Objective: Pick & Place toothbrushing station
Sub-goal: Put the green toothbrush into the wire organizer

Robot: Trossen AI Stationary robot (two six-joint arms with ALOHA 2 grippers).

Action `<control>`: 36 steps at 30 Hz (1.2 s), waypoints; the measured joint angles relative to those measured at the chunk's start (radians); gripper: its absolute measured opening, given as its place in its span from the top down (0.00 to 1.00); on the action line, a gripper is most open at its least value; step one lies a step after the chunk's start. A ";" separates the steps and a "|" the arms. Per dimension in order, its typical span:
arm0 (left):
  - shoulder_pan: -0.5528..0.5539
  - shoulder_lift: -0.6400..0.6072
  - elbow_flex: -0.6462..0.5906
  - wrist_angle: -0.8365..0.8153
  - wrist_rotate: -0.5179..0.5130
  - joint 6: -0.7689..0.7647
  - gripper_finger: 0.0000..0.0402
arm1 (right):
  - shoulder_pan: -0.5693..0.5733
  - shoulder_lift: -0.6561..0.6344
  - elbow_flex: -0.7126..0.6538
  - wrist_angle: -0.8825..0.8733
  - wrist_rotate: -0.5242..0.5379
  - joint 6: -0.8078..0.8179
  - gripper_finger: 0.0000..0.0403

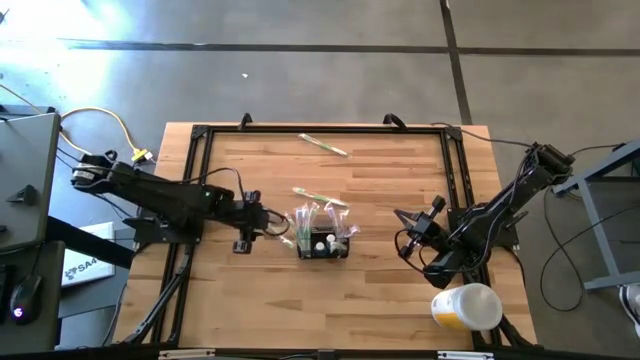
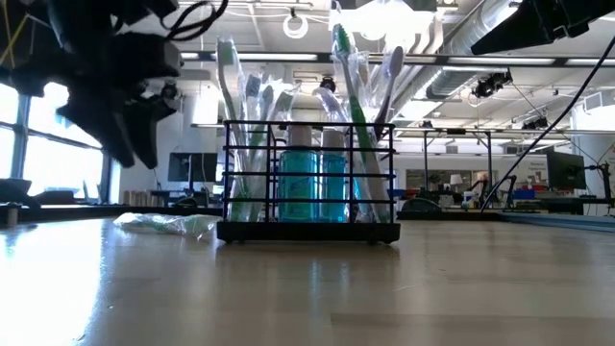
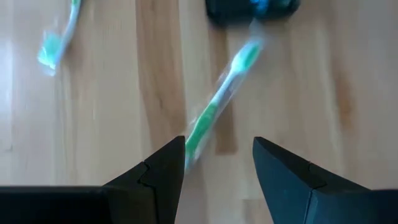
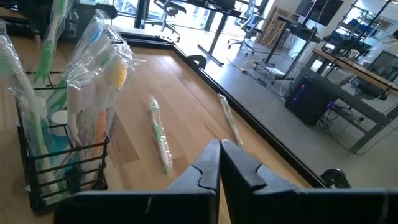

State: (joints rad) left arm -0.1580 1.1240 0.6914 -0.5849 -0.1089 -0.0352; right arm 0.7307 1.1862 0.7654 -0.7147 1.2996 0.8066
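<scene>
My caddy (image 1: pixel 322 238) stands mid-table, already bristling with wrapped toothbrushes, while three more lie loose: one left of it (image 1: pixel 318 196), one just behind it, one near the far edge (image 1: pixel 323 144). My left claw (image 3: pixel 217 163) hovers released above the left one; my right claw (image 4: pixel 219 163) waits clenched, empty, with bare wood all around

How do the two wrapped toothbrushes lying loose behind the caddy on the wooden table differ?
The green wrapped toothbrush nearest the caddy lies close behind the black wire caddy; the other wrapped toothbrush lies far off, near the table's far edge. Both slant down to the right across the high view. Both lie flat, ungripped.
</scene>
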 joint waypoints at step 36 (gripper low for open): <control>0.021 0.198 -0.093 0.233 -0.036 0.138 0.55 | -0.150 0.000 0.000 0.274 -0.156 -0.288 1.00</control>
State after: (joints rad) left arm -0.1371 1.3224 0.5980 -0.3523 -0.1448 0.1024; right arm 0.5810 1.1862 0.7658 -0.4410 1.1431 0.5185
